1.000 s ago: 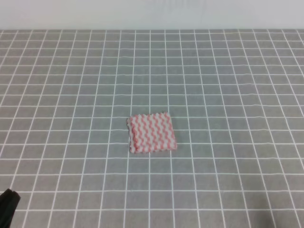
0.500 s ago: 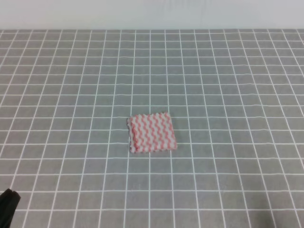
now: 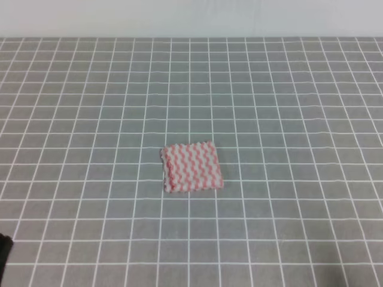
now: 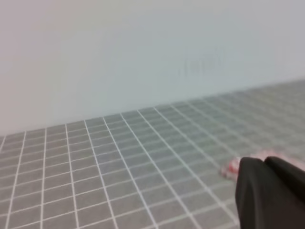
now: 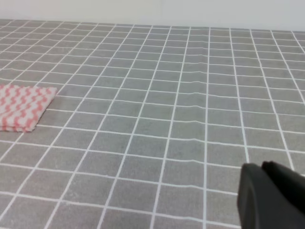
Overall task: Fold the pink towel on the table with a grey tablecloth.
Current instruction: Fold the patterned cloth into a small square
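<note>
The pink towel [image 3: 192, 167] lies folded into a small, thick rectangle near the middle of the table with a grey tablecloth [image 3: 287, 107]. Nothing touches it. The left wrist view shows my left gripper [image 4: 265, 164] with its black fingers pressed together and shut, and a blurred edge of the towel [image 4: 232, 167] just beyond them. My right gripper [image 5: 262, 167] is also shut and holds nothing. It hovers low over the cloth, far to the right of the towel [image 5: 21, 107]. In the high view only a dark sliver of the left arm [image 3: 3, 246] shows at the bottom-left edge.
The gridded grey cloth spreads around the towel on all sides. A pale wall [image 3: 191, 18] runs along the table's far edge.
The dark part of the left arm at the bottom-left corner of the high view has drawn back, so less of it shows. The towel has not moved.
</note>
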`<state>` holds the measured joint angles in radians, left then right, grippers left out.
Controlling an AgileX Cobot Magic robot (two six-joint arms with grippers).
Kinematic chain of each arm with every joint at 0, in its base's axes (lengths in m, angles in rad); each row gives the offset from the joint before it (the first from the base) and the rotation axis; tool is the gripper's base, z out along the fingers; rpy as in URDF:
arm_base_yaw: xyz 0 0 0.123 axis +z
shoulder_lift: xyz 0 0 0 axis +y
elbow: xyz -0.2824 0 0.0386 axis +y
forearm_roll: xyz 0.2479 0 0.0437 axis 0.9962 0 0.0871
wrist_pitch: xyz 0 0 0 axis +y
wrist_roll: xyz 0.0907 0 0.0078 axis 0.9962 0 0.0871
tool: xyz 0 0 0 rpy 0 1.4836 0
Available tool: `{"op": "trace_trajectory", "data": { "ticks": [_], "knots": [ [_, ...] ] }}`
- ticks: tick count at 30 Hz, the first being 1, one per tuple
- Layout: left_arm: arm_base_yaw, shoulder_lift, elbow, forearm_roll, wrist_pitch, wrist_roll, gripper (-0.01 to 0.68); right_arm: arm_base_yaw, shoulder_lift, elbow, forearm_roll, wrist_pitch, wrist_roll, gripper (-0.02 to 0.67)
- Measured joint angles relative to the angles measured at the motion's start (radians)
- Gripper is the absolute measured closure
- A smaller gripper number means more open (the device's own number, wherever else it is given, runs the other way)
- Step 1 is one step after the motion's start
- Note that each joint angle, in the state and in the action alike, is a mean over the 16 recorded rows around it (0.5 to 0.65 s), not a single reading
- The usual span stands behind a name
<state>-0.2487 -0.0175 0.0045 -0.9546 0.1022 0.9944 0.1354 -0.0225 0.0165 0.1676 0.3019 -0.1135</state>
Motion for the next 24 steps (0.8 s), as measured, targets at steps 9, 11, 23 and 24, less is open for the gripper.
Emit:
{"op": "trace_trajectory", "data": {
  "ticks": [9,11,23,24],
  "knots": [
    [0.081,0.000,0.001,0.506,0.087,-0.502,0.676,0.000,0.000,0.000,0.000,0.001,0.000,0.664],
    [0.100,0.000,0.001,0.597,0.117,-0.606,0.676,0.000,0.000,0.001,0.000,0.000,0.000,0.664],
    [0.138,-0.002,0.000,0.725,0.250,-0.754,0.677,0.001,-0.005,0.007,0.001,-0.007,0.000,0.664],
    [0.138,-0.002,0.000,0.725,0.252,-0.754,0.677,0.001,-0.005,0.007,0.001,-0.006,0.000,0.664]
  ]
}}
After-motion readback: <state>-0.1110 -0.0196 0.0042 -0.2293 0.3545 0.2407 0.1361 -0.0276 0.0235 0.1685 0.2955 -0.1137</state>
